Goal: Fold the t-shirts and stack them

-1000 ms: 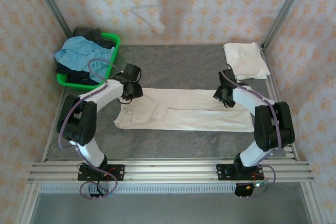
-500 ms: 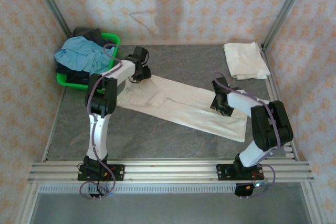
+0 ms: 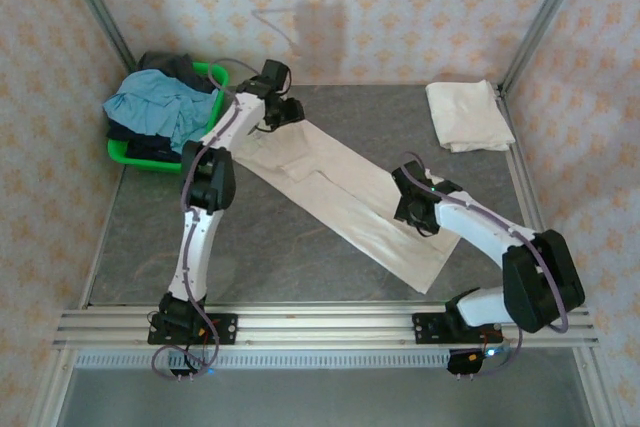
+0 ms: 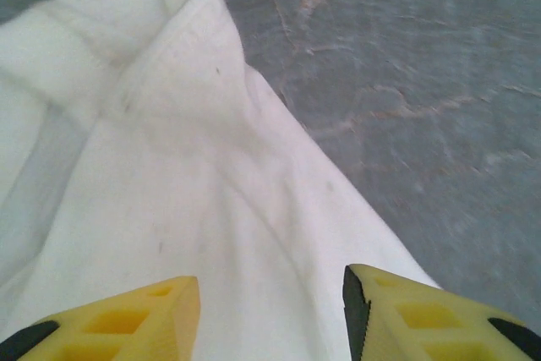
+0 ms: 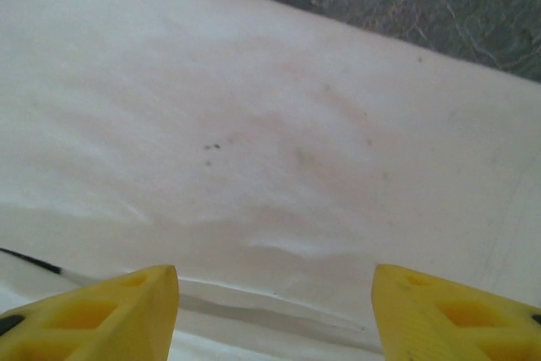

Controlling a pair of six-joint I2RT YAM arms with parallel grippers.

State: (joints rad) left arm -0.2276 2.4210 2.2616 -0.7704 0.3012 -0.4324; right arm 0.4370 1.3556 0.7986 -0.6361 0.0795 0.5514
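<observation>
1. The left gripper (image 4: 270,306) has its yellow jaws well apart, with nothing pinched between them. The long t-shirt (image 4: 169,183) lies directly under it and runs on ahead to a doubled corner. Bare desk (image 4: 439,124) shows to its right. If the gripper closes here it may catch only the top layer, and the fold would peel open.
2. The right gripper (image 5: 275,293) is open wider still, over flat cloth. I cannot tell whether its tips touch the fabric. A faint ripple sits just ahead of it, and pressing and sliding from here would likely bunch that into a crease.
3. In the top view the long t-shirt (image 3: 330,182) stretches as a slanted strip from the left gripper (image 3: 288,113) past the right gripper (image 3: 408,209). Its end behind the right gripper lies near the desk's front edge, so an uneven pull could skew the strip or drag that end off.
4. Just left of the left gripper is the green basket (image 3: 222,75), with the light blue garment (image 3: 150,102) heaped in it. A sweep that way could snag it.
5. Well beyond the right gripper lies the folded t-shirt (image 3: 468,115). A lopsided carry would probably land on it crooked.
</observation>
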